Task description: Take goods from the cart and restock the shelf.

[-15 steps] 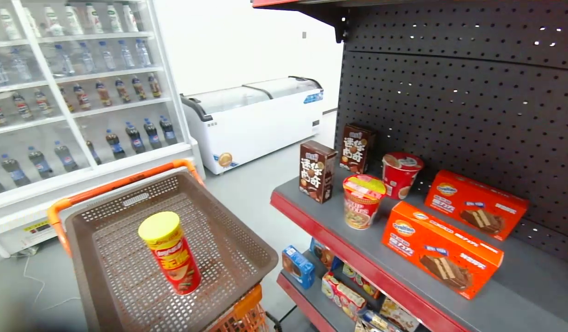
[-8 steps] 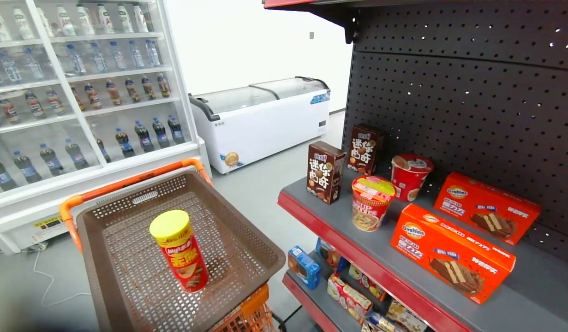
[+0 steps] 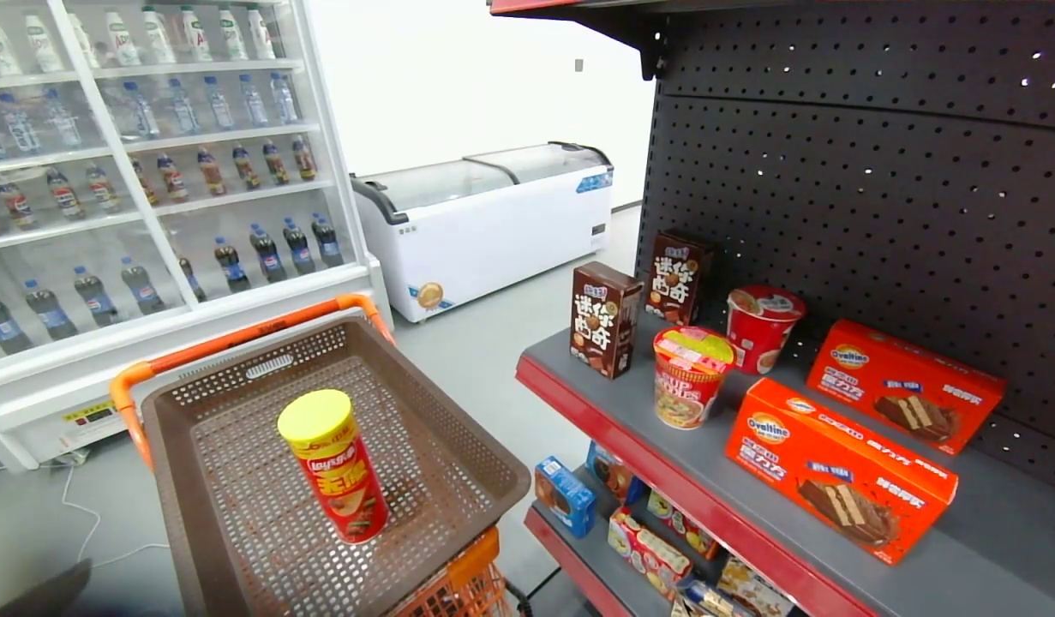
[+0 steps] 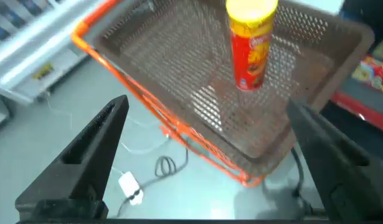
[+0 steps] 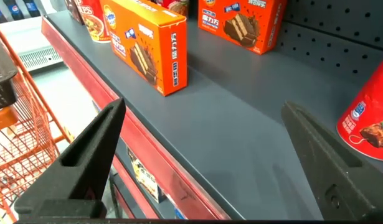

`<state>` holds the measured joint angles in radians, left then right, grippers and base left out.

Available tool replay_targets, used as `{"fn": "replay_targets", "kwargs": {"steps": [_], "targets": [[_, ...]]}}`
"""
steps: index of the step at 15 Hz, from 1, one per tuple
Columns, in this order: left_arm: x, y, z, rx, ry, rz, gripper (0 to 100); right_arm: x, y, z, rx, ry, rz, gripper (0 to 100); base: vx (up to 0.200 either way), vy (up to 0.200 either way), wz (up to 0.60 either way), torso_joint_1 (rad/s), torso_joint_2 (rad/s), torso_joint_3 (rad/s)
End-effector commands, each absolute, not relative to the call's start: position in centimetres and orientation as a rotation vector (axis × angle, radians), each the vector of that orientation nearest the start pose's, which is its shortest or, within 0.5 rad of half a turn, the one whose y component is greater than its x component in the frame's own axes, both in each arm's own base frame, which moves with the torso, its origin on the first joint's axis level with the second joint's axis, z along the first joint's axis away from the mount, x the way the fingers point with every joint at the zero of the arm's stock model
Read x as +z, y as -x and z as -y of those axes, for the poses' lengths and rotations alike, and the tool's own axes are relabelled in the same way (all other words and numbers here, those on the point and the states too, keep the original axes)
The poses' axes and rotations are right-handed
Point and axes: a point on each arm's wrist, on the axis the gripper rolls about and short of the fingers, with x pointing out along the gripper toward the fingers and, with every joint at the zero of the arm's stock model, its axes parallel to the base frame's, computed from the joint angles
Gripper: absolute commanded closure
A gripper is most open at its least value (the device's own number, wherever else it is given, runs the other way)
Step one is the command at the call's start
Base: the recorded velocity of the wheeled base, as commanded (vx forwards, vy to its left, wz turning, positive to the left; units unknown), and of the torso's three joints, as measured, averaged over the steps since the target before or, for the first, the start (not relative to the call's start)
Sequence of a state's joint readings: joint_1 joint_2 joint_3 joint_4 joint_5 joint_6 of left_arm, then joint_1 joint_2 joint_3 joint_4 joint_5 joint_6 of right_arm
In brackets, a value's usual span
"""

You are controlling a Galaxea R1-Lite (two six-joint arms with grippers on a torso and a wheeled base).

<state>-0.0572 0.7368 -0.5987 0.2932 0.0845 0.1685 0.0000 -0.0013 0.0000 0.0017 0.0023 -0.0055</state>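
Standing upright in brown basket [image 3: 493, 467] atop cart [image 3: 236, 340]: one chip can [image 3: 332, 467], yellow lid up, long axis vertical. Left gripper [image 4: 207, 109], fingers spread wide and empty, hangs outside basket rim. Can lies ahead, right of centre between them. Left arm likely nearer. Right gripper [image 5: 203, 107], likewise spread, hangs over shelf [image 5: 241, 124] beside orange boxes [image 5: 151, 46].

Grey floor [image 3: 480, 343], drinks cooler [image 3: 163, 201], white chest freezer [image 3: 493, 236]
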Motion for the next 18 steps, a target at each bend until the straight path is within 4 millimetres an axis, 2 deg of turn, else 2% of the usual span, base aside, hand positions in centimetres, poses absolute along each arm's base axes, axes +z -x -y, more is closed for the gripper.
{"fn": "replay_targets", "kwargs": {"steps": [1, 4, 9, 12, 18], "targets": [[19.2, -11.0, 0.2, -0.080, -0.134, -0.656, 0, 7.5, 2.3, 0.0, 0.003, 0.006, -0.002, 0, 0.000, 0.000, 0.00, 0.000, 0.00, 0.000], [17.6, -15.2, 0.0, -0.166, -0.066, -0.718, 0, 7.5, 2.3, 0.0, 0.003, 0.006, -0.002, 0, 0.000, 0.000, 0.00, 0.000, 0.00, 0.000], [15.3, -19.4, 0.0, -0.228, -0.053, -0.738, 0, 7.5, 2.3, 0.0, 0.003, 0.006, -0.002, 0, 0.000, 0.000, 0.00, 0.000, 0.00, 0.000], [13.2, -21.3, 0.1, -0.252, -0.043, -0.755, 0, 7.5, 2.3, 0.0, 0.003, 0.006, -0.002, 0, 0.000, 0.000, 0.00, 0.000, 0.00, 0.000], [10.3, -22.7, 0.7, -0.302, -0.056, -0.647, 0, 7.5, 2.3, 0.0, 0.003, 0.006, -0.002, 0, 0.000, 0.000, 0.00, 0.000, 0.00, 0.000]]}}
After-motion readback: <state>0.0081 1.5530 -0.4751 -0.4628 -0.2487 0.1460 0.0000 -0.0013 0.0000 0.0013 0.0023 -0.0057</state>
